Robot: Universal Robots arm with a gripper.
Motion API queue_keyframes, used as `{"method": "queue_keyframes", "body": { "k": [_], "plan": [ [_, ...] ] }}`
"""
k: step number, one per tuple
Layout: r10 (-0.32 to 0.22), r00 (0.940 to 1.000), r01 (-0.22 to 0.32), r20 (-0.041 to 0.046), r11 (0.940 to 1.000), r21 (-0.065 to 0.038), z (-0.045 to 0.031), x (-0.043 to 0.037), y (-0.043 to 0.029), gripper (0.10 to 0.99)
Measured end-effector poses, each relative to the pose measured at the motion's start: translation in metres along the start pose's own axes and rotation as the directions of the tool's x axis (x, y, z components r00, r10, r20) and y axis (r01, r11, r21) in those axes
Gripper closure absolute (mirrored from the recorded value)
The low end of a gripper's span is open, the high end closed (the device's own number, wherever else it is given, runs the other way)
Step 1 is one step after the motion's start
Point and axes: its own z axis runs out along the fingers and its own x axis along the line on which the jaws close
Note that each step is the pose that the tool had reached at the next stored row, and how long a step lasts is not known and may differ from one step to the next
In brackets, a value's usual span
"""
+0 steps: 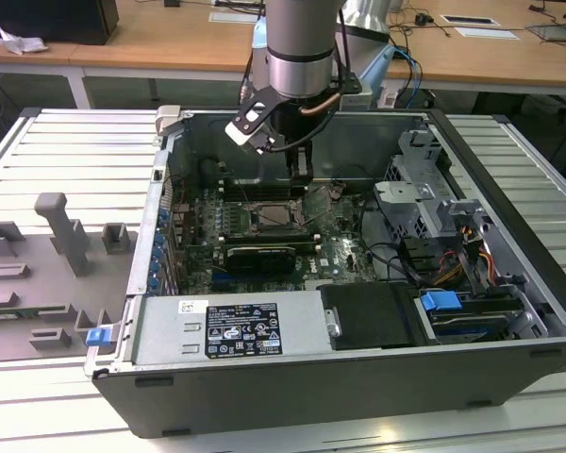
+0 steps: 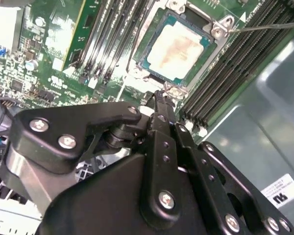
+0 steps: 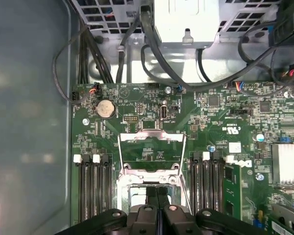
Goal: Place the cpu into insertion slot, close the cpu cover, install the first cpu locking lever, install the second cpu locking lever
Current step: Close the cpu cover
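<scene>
Arm: I have the arm (image 1: 300,47) reaching down from above into the open computer case (image 1: 358,377), which lies on its side on a slatted table (image 1: 66,151).
Gripper: the gripper (image 1: 301,176) has its fingers pressed together with no gap. I see this in both wrist views (image 2: 160,95) (image 3: 157,193). I see nothing held between them.
Gripper position: the tip is low over the green board, right at the edge of the insertion slot (image 1: 278,215). I can't tell if it touches the rim.
CPU: the cpu (image 2: 179,46) is seated flat in the slot with its pale face up. It looks square to the silver rim, well shown in the second wrist view.
Cover: the cpu cover (image 3: 151,138) is not closed. In the first wrist view it is swung open and stands just past the slot (image 3: 129,188) on the side away from the fingers. Green board shows through its window.
Lever: a thin metal rod (image 2: 264,27) runs from a corner tab of the slot out across the memory slots (image 2: 105,39). I can't tell whether it is latched.
Memory slots: long black banks flank the slot on both sides in the first wrist view (image 3: 93,186).
Graphics card: the graphics card (image 1: 258,257) is long and black. It sits just beside the slot on the side nearer the exterior camera.
Battery: a coin cell (image 3: 105,108) sits on the board beyond the open cover.
Off-case: grey fixture blocks (image 1: 61,226) stand on the table at the exterior view's left, well apart from the gripper.
</scene>
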Motion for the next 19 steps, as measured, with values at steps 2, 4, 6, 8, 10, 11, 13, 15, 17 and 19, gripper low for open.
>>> {"method": "queue_keyframes", "body": {
  "k": [2,4,6,8,10,11,13,15,17,19],
  "plan": [
    [0.000,1.0000,0.000,-0.0001,1.0000,0.000,0.0000,0.0000,0.0005,0.980],
    [0.000,1.0000,0.000,0.0002,1.0000,0.000,0.0002,0.0000,0.0037,0.980],
    [0.000,1.0000,0.000,0.0001,1.0000,0.000,0.0006,0.0001,0.0078,0.980],
    [0.000,1.0000,0.000,0.0001,1.0000,0.000,0.0010,0.0001,0.0131,0.980],
    [0.000,1.0000,0.000,0.0001,1.0000,0.000,0.0017,0.0002,0.0207,0.980],
    [0.000,1.0000,0.000,0.0001,1.0000,0.000,0.0016,0.0003,0.0212,0.980],
    [0.000,1.0000,0.000,0.0002,1.0000,0.000,-0.0003,0.0003,0.0217,0.980],
    [0.000,1.0000,0.000,-0.0001,1.0000,0.000,-0.0008,0.0004,0.0242,0.980],
    [0.000,1.0000,0.000,0.0002,1.0000,0.000,0.0000,0.0005,0.0353,0.980],
    [0.000,1.0000,0.000,0.0001,1.0000,0.001,0.0008,0.0006,0.0447,0.980]
  ]
}}
